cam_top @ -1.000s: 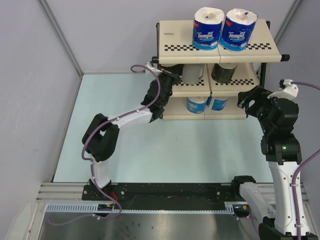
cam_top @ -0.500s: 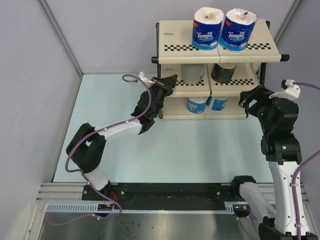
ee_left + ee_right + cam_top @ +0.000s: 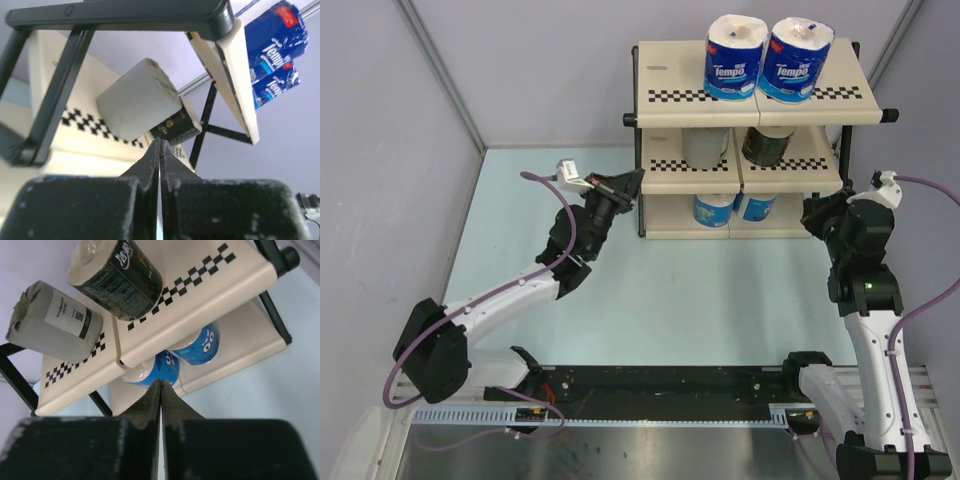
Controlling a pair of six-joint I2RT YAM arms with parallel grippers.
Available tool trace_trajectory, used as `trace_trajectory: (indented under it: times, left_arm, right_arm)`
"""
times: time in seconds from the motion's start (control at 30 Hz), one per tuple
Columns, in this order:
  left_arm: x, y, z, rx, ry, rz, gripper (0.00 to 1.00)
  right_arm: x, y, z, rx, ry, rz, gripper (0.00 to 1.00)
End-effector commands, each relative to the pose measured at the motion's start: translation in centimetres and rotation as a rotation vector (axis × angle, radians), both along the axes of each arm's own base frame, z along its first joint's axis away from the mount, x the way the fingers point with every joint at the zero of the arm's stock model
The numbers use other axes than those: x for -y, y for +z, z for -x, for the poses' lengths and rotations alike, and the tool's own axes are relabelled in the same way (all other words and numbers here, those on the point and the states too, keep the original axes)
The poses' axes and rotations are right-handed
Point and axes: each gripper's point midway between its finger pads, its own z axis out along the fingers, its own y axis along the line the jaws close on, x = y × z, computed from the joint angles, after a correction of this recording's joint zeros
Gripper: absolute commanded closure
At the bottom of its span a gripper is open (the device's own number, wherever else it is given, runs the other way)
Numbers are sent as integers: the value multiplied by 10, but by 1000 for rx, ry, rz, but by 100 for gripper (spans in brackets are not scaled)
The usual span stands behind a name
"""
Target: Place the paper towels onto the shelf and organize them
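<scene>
The shelf [image 3: 670, 72] stands at the back of the table with all the paper towels on it. Two blue-wrapped rolls [image 3: 735, 57] [image 3: 796, 58] stand on the top tier. On the middle tier are a grey roll [image 3: 705, 147] and a dark-wrapped roll [image 3: 768, 145]. Two more blue rolls [image 3: 713, 209] [image 3: 756, 207] sit on the bottom tier. My left gripper [image 3: 632, 180] is shut and empty, just left of the shelf's middle tier. The right gripper [image 3: 815, 212] is shut and empty too, close to the shelf's right side. The right wrist view shows the dark roll [image 3: 120, 277] and grey roll [image 3: 52, 330] above the blue rolls [image 3: 197, 342].
Pale blue table surface [image 3: 650, 290] spreads in front of the shelf. Grey walls close in at the left [image 3: 390, 180] and the back. The black frame leg [image 3: 55, 100] of the shelf stands close before my left wrist camera.
The left arm has drawn back to the left, away from the shelf's middle tier. The right gripper has shut and shifted slightly down beside the shelf.
</scene>
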Motion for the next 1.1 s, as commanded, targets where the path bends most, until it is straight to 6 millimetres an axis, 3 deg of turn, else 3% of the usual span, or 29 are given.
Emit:
trace_trajectory:
  times: [0.0, 0.63, 1.07]
  left_arm:
    - [-13, 0, 12, 15, 0, -68, 99]
    - [-30, -12, 26, 8, -3, -115, 100]
    - [-39, -21, 24, -7, 2, -120, 100]
  right_arm:
    - [-8, 15, -9, 116, 15, -101, 100]
    - [-1, 30, -80, 426, 151, -321, 100]
    - [13, 10, -119, 443, 107, -379, 100]
